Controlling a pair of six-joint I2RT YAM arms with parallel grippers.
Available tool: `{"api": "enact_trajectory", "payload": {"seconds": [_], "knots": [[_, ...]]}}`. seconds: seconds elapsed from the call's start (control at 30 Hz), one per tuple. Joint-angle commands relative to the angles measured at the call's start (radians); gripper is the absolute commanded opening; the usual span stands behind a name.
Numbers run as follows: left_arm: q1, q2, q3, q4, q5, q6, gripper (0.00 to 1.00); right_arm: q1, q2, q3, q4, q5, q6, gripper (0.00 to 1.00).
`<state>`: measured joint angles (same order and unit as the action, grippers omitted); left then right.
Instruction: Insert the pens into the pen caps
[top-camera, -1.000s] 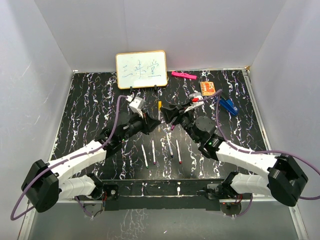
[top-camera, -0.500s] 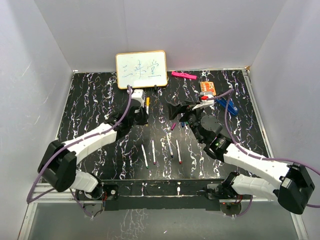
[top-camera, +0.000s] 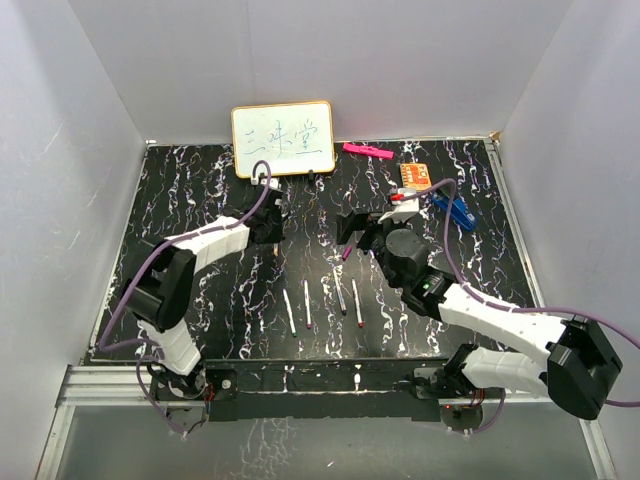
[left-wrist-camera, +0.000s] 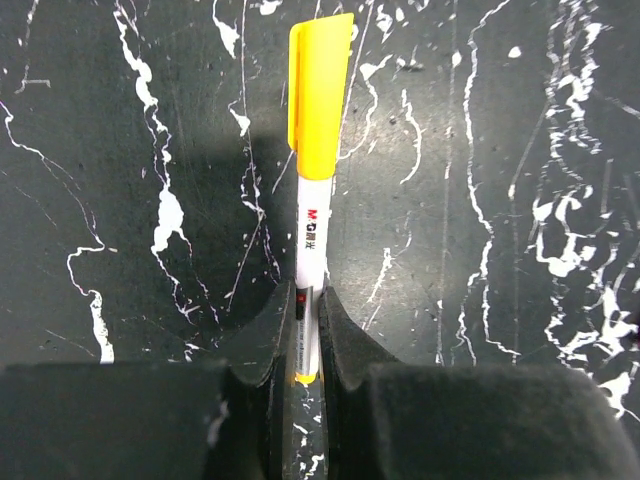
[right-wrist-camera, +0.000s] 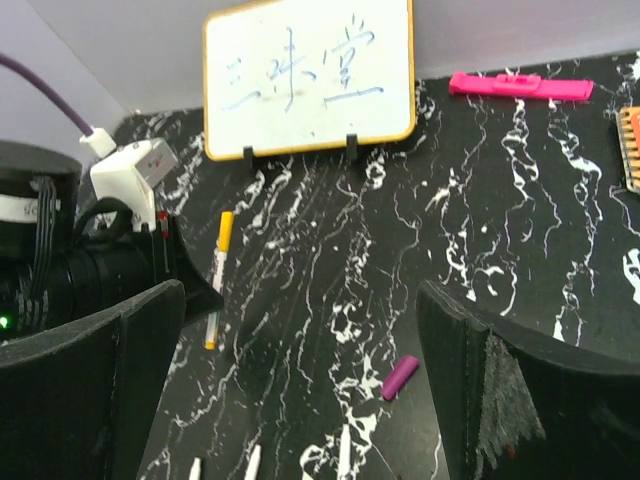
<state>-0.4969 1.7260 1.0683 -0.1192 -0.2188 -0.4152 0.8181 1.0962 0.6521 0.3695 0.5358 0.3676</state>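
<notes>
While outstretched, left pincer (left-wrist-camera: 301, 322) (low) grips pen (left-wrist-camera: 311, 225).

Four pens (top-camera: 307, 303) lie side by side before the cap (top-camera: 346, 253), whiteboard (top-camera: 283, 139) behind.

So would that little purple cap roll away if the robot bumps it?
Probably. The purple cap looks round and lies on its side on the smooth table, so a nudge could roll it. It is tiny, so likely very light and easy to flick away. It looks stiff, not squashy.
</notes>
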Motion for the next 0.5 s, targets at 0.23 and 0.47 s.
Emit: {"api": "enact_trajectory", "payload": {"seconds": [0.23,0.47], "knots": [[0.019,0.093,0.096,-0.118,-0.048,-0.010,0.00,-0.002,0.011,0.039,-0.021,-0.033,-0.003,0.98],[0.034,0.171,0.135,-0.148,-0.081,-0.013,0.08,-0.002,0.011,0.027,-0.024,-0.030,-0.004,0.98]]}}
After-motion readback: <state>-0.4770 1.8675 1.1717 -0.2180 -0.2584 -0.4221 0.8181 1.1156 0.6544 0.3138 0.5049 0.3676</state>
